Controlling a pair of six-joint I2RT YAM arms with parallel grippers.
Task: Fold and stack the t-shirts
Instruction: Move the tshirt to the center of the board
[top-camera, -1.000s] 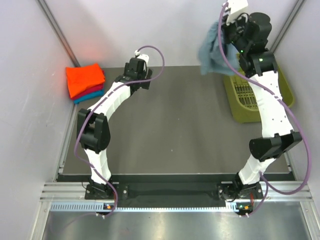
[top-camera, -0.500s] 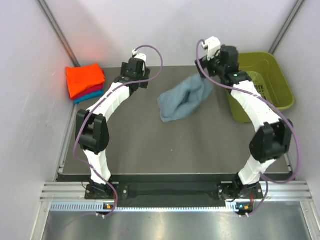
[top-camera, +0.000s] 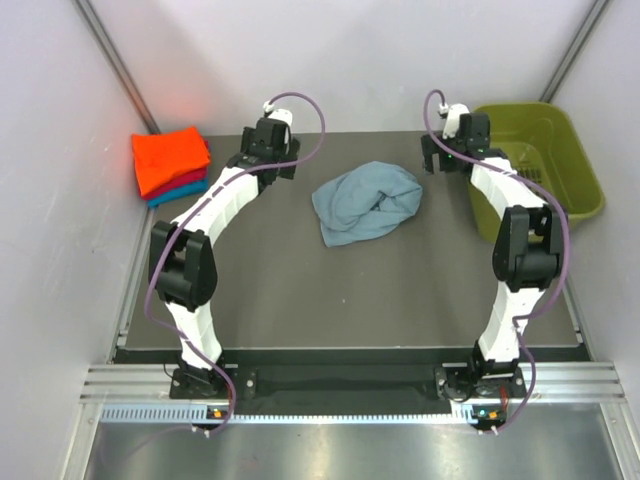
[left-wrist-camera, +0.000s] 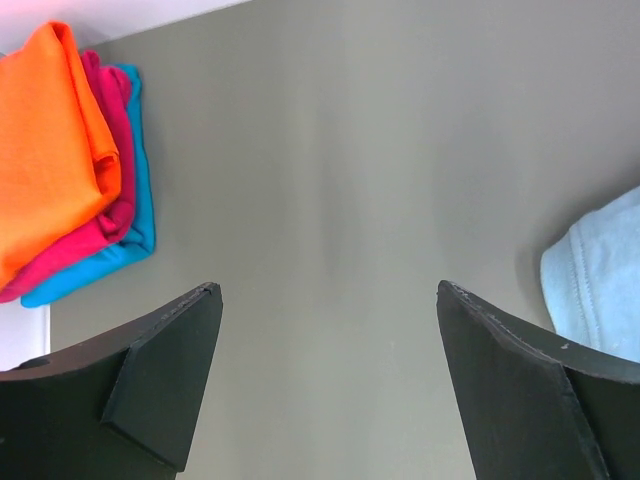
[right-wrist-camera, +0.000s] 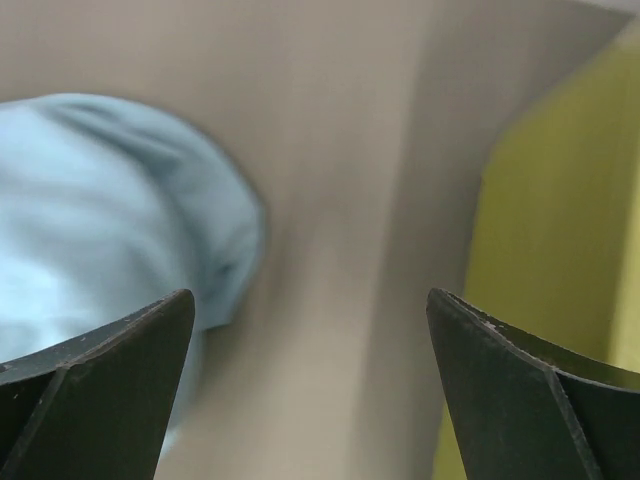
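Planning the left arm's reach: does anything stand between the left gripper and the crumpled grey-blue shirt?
Nothing visible does. Only table surface lies between the open left gripper and the grey-blue shirt; the folded stack sits on the gripper's other side.

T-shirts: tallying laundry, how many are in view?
4: orange, red and teal folded in a stack at the far-left corner; a grey-blue one crumpled mid-table. More may hide in the basket.

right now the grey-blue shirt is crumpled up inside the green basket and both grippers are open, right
Not quite. The grey-blue shirt is crumpled up on the table, beside the green basket, not inside it; the top external view shows this. The left gripper and right gripper are open, as you said.
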